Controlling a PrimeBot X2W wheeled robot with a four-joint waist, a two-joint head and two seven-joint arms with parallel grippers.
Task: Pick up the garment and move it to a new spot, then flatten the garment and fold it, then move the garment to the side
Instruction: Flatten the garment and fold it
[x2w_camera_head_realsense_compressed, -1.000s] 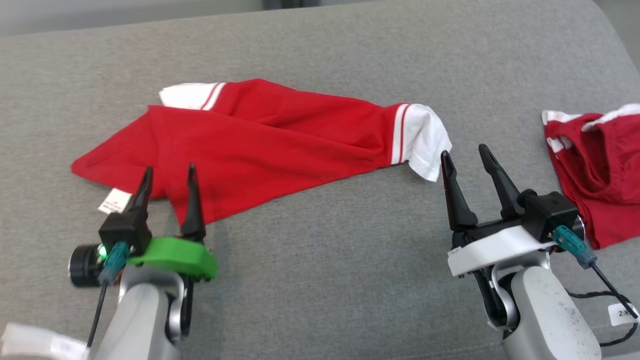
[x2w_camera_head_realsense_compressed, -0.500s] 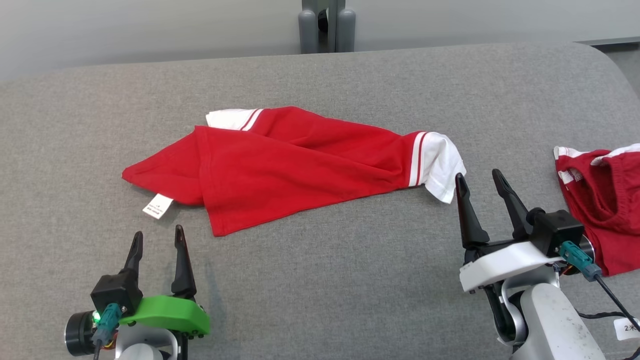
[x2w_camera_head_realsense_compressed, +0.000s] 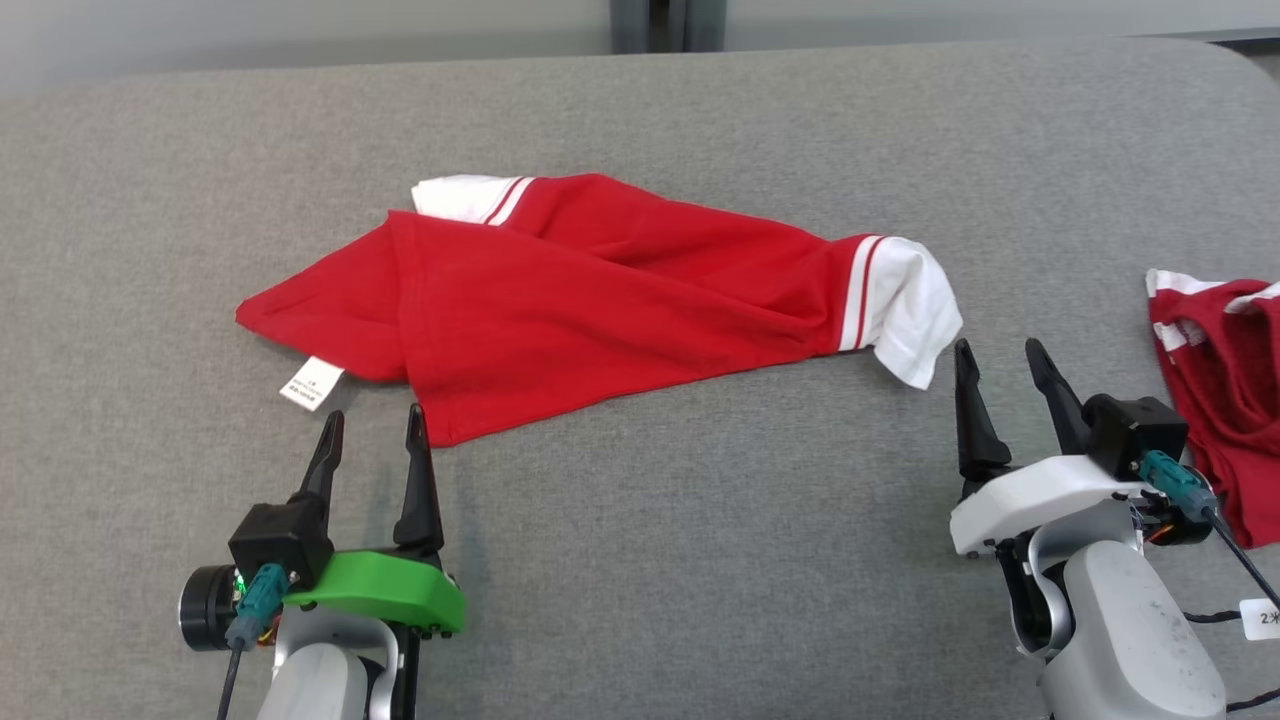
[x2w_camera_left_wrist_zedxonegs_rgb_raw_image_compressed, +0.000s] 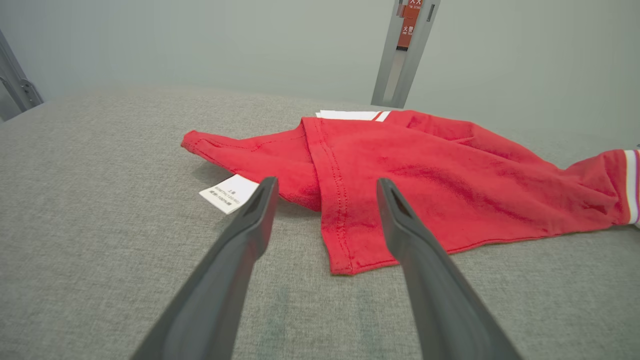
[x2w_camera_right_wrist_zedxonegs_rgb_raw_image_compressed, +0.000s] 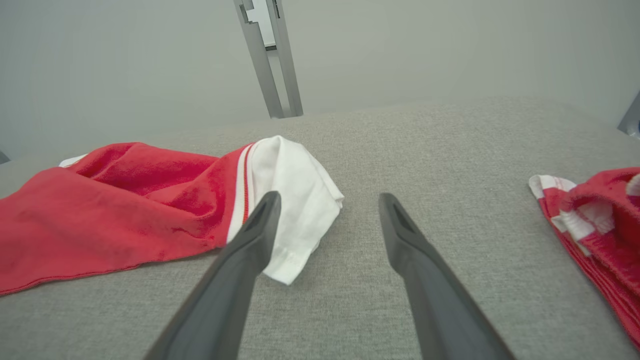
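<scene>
The left pincer (x2w_camera_head_realsense_compressed: 375, 413) and right pincer (x2w_camera_head_realsense_compressed: 997, 345) are seen open and empty. The garment (x2w_camera_head_realsense_compressed: 600, 310), judged limp and light, is best pinched at the corner just ahead of the left pincer.

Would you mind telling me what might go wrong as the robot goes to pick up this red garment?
1. The red garment lies doubled over itself; the open left claw, near its front corner, may pinch only the top layer.
2. The open right claw sits between the white sleeve and a second red garment; a stray sweep might snag that one.
</scene>
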